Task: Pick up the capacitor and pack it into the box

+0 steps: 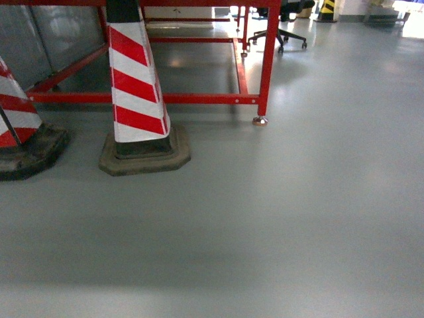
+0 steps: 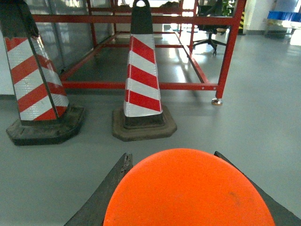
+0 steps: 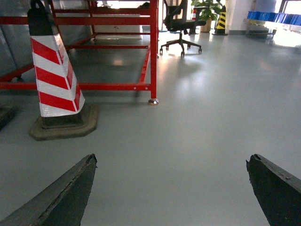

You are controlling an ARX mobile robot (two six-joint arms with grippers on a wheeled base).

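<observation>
A large round orange capacitor fills the bottom of the left wrist view. My left gripper is shut on it, with a dark finger showing on either side. In the right wrist view my right gripper stands open wide over bare grey floor, with nothing between its fingers. The box is out of view in all three views. Neither gripper shows in the head view.
A red-and-white striped cone on a dark base stands close ahead, with a second cone at the far left. Behind them runs a red metal frame. A black office chair stands farther back. Grey floor spreads to the right.
</observation>
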